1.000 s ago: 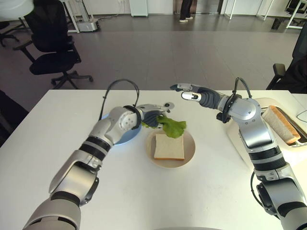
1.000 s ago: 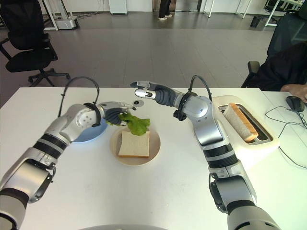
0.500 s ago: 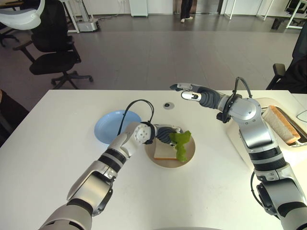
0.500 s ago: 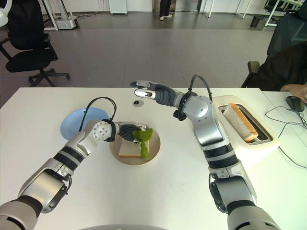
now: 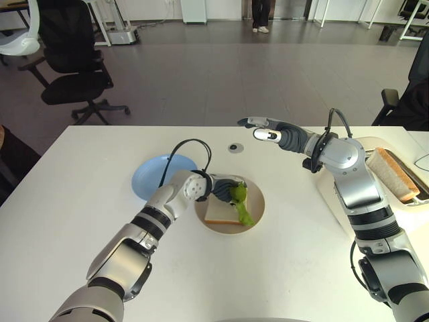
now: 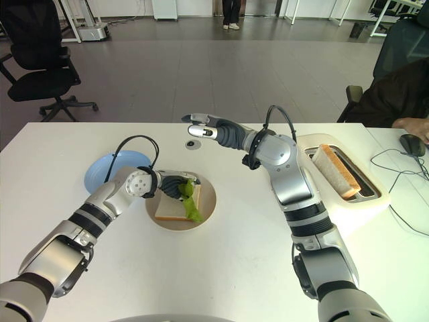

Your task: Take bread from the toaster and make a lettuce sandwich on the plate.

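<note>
No legible text, labels, numbers or signs, none readable on toaster [image 6: 367, 201] right of right hand [image 6: 209, 129], nor plate [image 6: 208, 196] under left hand [image 6: 170, 187]

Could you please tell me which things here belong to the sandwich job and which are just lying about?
Job: lettuce in the left hand, bread slice on the plate, second slice in the toaster.
Lying about: blue plate, small round disc, mouse, office chair.

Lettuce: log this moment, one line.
left hand: holding lettuce, over bread on plate | right hand: open, above table | toaster: slice in slot
</note>
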### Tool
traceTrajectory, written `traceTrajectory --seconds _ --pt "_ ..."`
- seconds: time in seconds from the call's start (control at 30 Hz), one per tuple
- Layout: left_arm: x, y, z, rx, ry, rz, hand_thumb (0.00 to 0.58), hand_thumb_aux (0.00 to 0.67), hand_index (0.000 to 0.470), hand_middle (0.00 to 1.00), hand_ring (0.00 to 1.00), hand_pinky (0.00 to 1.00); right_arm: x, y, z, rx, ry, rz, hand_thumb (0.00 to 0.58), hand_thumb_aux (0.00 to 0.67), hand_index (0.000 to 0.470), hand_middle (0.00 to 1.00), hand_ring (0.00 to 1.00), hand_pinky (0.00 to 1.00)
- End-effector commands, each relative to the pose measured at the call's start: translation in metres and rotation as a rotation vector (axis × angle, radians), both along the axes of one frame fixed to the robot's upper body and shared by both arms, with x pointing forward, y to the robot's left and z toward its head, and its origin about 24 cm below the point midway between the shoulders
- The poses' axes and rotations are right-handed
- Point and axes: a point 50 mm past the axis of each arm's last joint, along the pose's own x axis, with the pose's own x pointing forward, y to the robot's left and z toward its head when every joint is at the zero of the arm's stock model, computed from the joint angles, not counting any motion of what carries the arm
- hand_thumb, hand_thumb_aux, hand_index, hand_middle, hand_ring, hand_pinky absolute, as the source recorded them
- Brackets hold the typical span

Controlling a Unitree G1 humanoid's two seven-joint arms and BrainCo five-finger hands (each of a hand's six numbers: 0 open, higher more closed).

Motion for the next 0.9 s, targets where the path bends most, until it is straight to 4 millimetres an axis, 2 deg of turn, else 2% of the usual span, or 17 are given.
traceTrajectory --seconds 0.03,0.17,0.23,0.33,0.43,0.53,0.67,0.73,0.8,0.83,0.9 --pt "0.006 0.003 0.017 -0.041 -0.045 0.02 0.575 0.61 0.428 0.0 0.0 0.0 0.0 -0.002 -0.003 -0.006 0.016 0.002 0.0 0.0 0.0 0.0 0.0 0.0" --pt "0.011 -0.003 0.042 -0.171 -0.105 0.04 0.568 0.573 0.402 0.0 0.0 0.0 0.0 -0.002 -0.005 -0.015 0.019 0.001 0.0 0.0 0.0 0.0 0.0 0.0" --pt "0.014 -0.003 0.052 -0.225 -0.133 0.055 0.571 0.586 0.411 0.0 0.0 0.0 0.0 -0.002 -0.006 -0.018 0.021 0.0 0.0 0.0 0.0 0.0 0.0 0.0" --pt "0.017 -0.001 0.059 -0.274 -0.155 0.083 0.576 0.612 0.429 0.0 0.0 0.0 0.001 -0.002 -0.007 -0.021 0.024 0.004 0.0 0.0 0.0 0.0 0.0 0.0" --pt "0.021 0.002 0.057 -0.308 -0.169 0.114 0.577 0.62 0.435 0.0 0.0 0.0 0.001 -0.002 -0.008 -0.024 0.025 0.004 0.0 0.0 0.0 0.0 0.0 0.0" --pt "0.027 0.006 0.046 -0.303 -0.206 0.149 0.574 0.602 0.422 0.0 0.0 0.0 0.001 -0.002 -0.008 -0.024 0.025 0.006 0.0 0.0 0.0 0.0 0.0 0.0" --pt "0.031 0.017 0.015 -0.211 -0.243 0.174 0.578 0.628 0.441 0.0 0.0 0.0 0.0 -0.001 -0.008 -0.02 0.023 0.011 0.0 0.0 0.0 0.0 0.0 0.0" --pt "0.03 0.021 -0.002 -0.17 -0.224 0.179 0.575 0.607 0.426 0.0 0.0 0.0 0.0 -0.001 -0.008 -0.019 0.024 0.013 0.0 0.0 0.0 0.0 0.0 0.0" --pt "0.028 0.024 -0.015 -0.134 -0.198 0.186 0.564 0.56 0.393 0.0 0.0 0.0 -0.001 -0.001 -0.008 -0.018 0.023 0.015 0.0 0.0 0.0 0.0 0.0 0.0" --pt "0.027 0.027 -0.023 -0.104 -0.181 0.19 0.549 0.515 0.361 0.0 0.0 0.0 -0.001 0.0 -0.008 -0.016 0.022 0.016 0.0 0.0 0.0 0.0 0.0 0.0" --pt "0.024 0.03 -0.032 -0.073 -0.149 0.19 0.462 0.368 0.258 0.0 0.0 0.0 -0.002 0.0 -0.007 -0.014 0.021 0.017 0.0 0.0 0.0 0.0 0.0 0.0"
